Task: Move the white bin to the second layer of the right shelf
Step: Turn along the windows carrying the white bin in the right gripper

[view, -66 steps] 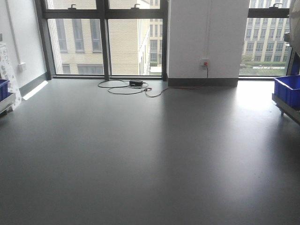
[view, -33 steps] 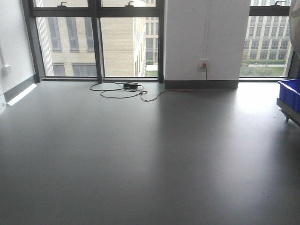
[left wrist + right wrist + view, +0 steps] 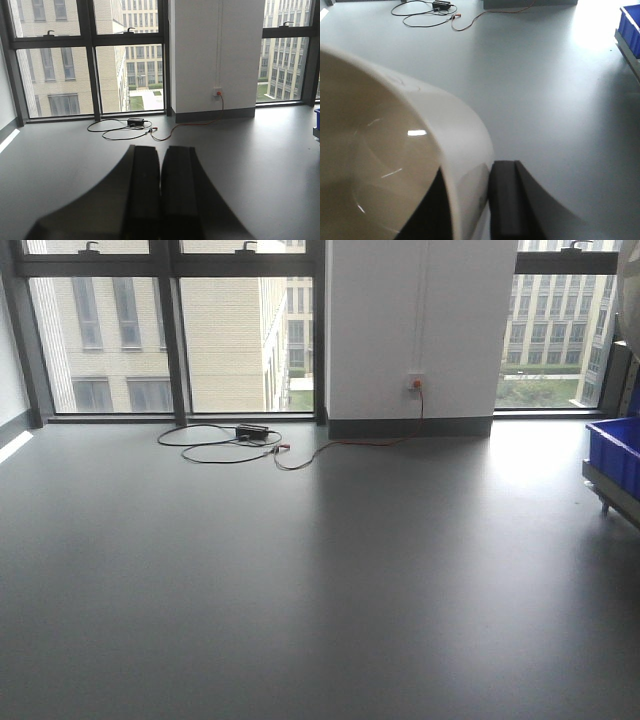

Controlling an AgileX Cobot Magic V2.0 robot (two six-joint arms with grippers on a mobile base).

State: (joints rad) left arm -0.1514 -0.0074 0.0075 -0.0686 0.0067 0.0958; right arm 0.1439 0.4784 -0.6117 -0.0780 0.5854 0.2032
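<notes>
The white bin [image 3: 395, 150] fills the left half of the right wrist view, glossy and cream-white, with its hollow inside facing the camera. My right gripper [image 3: 470, 172] is shut on the bin's wall. One dark finger sits inside the bin and the other finger [image 3: 506, 200] presses on the outside. The bin hangs above the grey floor. My left gripper [image 3: 161, 150] is shut with nothing in it, its two dark fingers pressed together over bare floor. The right shelf second layer is out of view.
A blue crate [image 3: 615, 452] rests on a low wheeled steel rack at the right edge, also in the right wrist view [image 3: 631, 29]. A black cable with a charger [image 3: 235, 443] lies on the floor below the windows. A white pillar [image 3: 420, 330] carries a wall socket.
In the front view the windows, pillar and cable have slid leftwards. The blue crate beside the left wall has left the frame.
</notes>
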